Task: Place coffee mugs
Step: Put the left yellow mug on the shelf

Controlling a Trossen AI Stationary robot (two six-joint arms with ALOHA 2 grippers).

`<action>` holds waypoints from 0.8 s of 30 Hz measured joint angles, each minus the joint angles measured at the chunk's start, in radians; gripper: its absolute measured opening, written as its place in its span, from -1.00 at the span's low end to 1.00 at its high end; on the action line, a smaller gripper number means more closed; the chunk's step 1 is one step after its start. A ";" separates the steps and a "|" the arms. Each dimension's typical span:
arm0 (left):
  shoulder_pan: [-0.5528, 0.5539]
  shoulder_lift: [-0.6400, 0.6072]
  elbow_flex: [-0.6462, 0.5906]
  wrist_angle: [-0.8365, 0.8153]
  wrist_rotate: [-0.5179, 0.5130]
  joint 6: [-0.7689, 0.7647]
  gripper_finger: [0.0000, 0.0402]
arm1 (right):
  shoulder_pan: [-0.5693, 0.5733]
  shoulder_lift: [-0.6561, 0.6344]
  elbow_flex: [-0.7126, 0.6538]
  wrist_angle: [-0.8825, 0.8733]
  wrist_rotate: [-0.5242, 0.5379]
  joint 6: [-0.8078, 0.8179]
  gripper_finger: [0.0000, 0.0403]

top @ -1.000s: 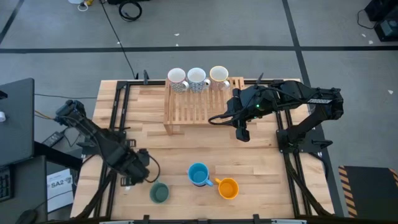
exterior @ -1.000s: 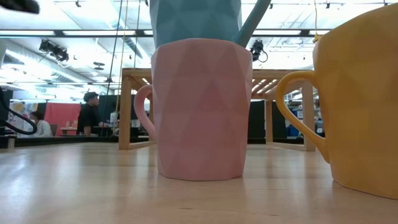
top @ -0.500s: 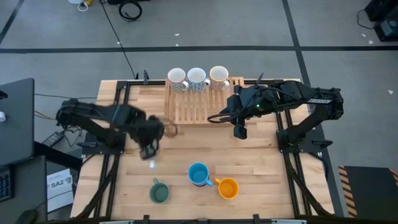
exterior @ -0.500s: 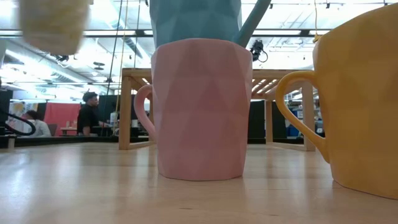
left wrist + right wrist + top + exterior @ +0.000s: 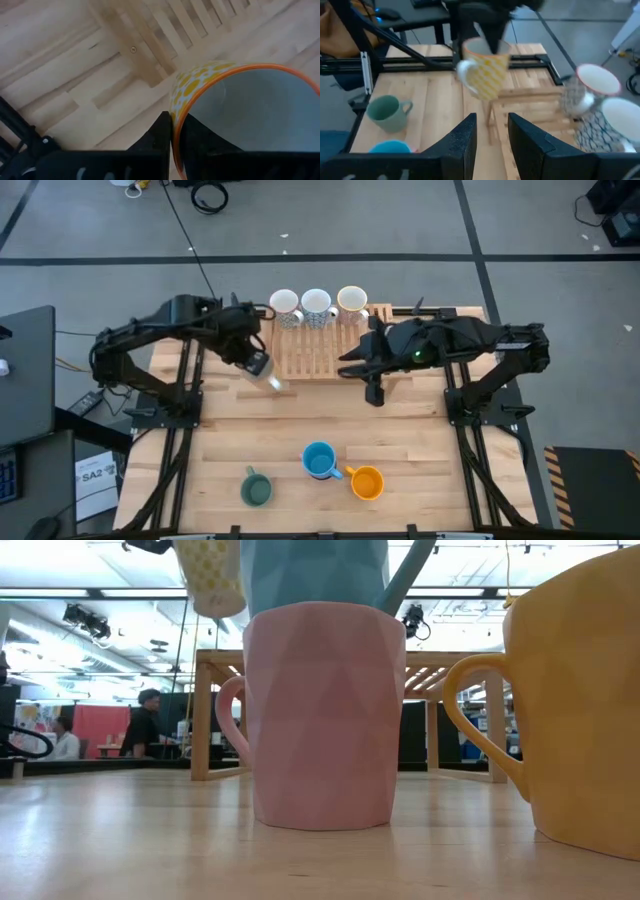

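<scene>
In the high view, the left end effector [image 5: 256,364] sits left of centre in the upper half, clamped on the rim of a yellow-dotted white mug [image 5: 271,381] held over the wooden rack's [image 5: 310,355] left edge. The right end effector [image 5: 375,392] hangs right of centre with its fingers a little apart, apparently empty. Three pale mugs [image 5: 317,307] line the rack's top; green [image 5: 256,489] and orange [image 5: 367,482] mugs stand low on the surface [image 5: 420,450], the blue one on a pink mug.

A pale, smooth-planked wooden table [image 5: 420,445] is seen, with a slatted bare-wood rack [image 5: 310,350] on it. Beside the rack, a glazed ceramic yellow-dotted mug [image 5: 485,72] is shown; the faceted pink mug [image 5: 325,715] looks matt.
</scene>
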State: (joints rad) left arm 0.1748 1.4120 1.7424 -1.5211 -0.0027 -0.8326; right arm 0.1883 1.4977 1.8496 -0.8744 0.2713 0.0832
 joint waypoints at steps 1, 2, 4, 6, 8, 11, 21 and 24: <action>0.012 0.000 0.000 0.000 0.008 0.000 -0.87 | 0.004 0.011 0.000 0.021 0.000 -0.009 -0.42; 0.023 0.000 0.000 0.002 0.018 0.000 -0.87 | 0.009 0.025 0.000 0.038 0.000 -0.016 -0.42; 0.037 0.000 0.000 0.003 0.027 -0.001 -0.87 | 0.014 0.060 0.000 0.072 0.001 -0.036 -0.42; 0.045 0.000 0.000 0.005 0.026 -0.002 -0.87 | 0.019 0.101 0.000 0.116 0.011 -0.057 -0.42; 0.050 0.000 0.000 0.008 0.027 -0.002 -0.87 | 0.023 0.143 0.000 0.157 0.031 -0.070 -0.42; 0.053 0.000 0.000 0.012 0.026 -0.002 -0.87 | 0.022 0.205 0.000 0.217 0.069 -0.079 -0.42; 0.052 0.001 0.000 0.013 0.026 -0.002 -0.87 | 0.021 0.324 -0.002 0.370 0.236 -0.078 -0.42; 0.052 0.001 0.000 0.014 0.027 -0.002 -0.87 | 0.021 0.336 -0.001 0.399 0.280 -0.077 -0.42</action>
State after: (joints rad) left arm 0.2272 1.4132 1.7424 -1.5066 0.0241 -0.8349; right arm 0.2090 1.8337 1.8491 -0.4759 0.5515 0.0064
